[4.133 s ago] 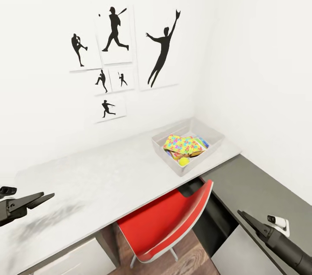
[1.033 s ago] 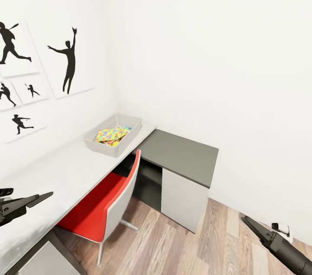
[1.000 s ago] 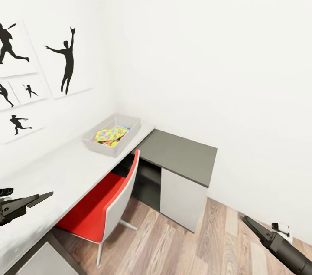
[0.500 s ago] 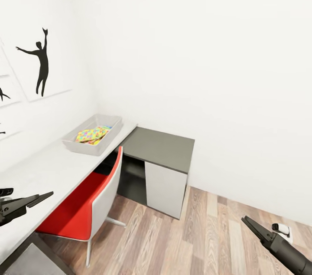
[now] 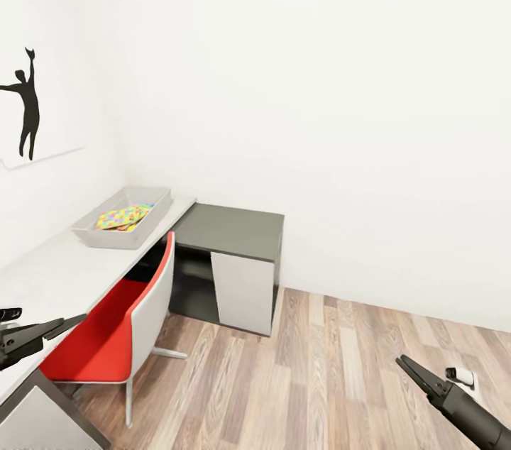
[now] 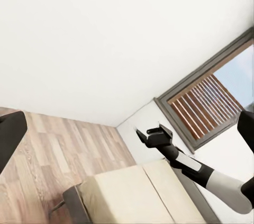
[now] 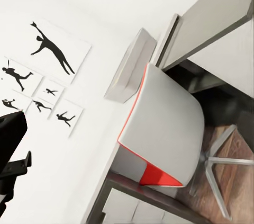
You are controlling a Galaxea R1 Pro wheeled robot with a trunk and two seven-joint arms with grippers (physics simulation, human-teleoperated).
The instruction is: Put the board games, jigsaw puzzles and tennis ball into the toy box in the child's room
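The light grey toy box [image 5: 91,228] stands on the pale table [image 5: 57,269] at the left, against the wall. A multicoloured jigsaw puzzle [image 5: 125,216] lies inside it. The board games and the tennis ball are out of view. My left gripper [image 5: 60,326] hangs open and empty over the table's near end, its dark fingers [image 6: 10,136] wide apart in the left wrist view. Low at the right, my right gripper [image 5: 415,370] is open over the floor and holds nothing; the left wrist view shows it [image 6: 153,135] too. A cream bed [image 6: 132,192] lies below it there.
A red and white chair [image 5: 117,336] [image 7: 164,128] is tucked under the table. The lower dark grey side section [image 5: 231,226] with a white door juts out at the table's end. Wood-plank floor [image 5: 319,365] stretches to the right. A window with blinds [image 6: 209,102] is above the bed.
The camera has swung right: toy box, table and wall pictures slid left in the view, and more floor and bare wall show. Both grippers keep their places in the picture.
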